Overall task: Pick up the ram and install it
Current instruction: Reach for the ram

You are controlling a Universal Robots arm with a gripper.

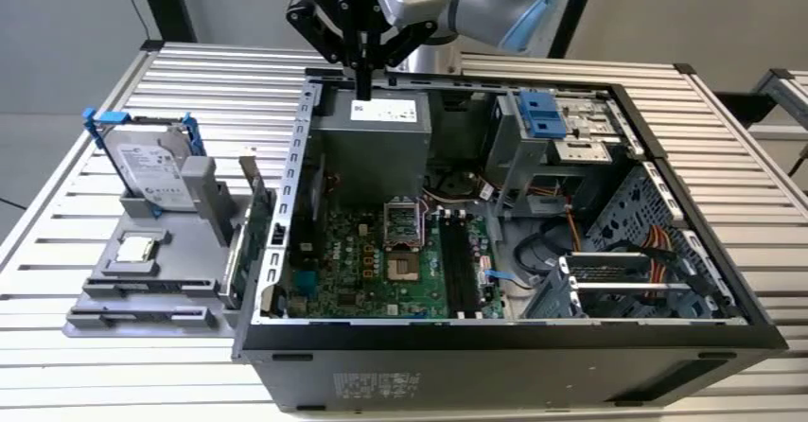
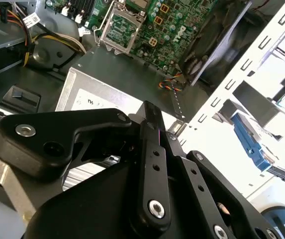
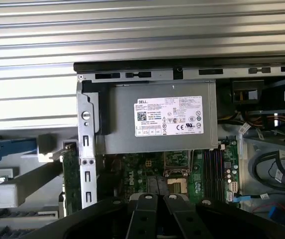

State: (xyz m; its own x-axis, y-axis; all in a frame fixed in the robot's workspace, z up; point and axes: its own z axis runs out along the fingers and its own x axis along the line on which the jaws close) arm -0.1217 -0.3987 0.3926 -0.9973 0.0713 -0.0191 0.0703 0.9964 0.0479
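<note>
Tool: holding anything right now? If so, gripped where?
Nothing. The tool hangs over the power supply with its fingers pressed together and no part between them.

Black claw point(image 3: 159, 198) near grey labelled power supply point(image 3: 122, 134) and green motherboard point(image 3: 142, 172) in case point(image 3: 86, 149).

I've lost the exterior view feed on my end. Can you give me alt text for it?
The gripper, shut, hangs over the power supply at the far end of an open computer case on a slatted table. On the exterior view's left, a grey holder carries a hard drive and a green card.
</note>
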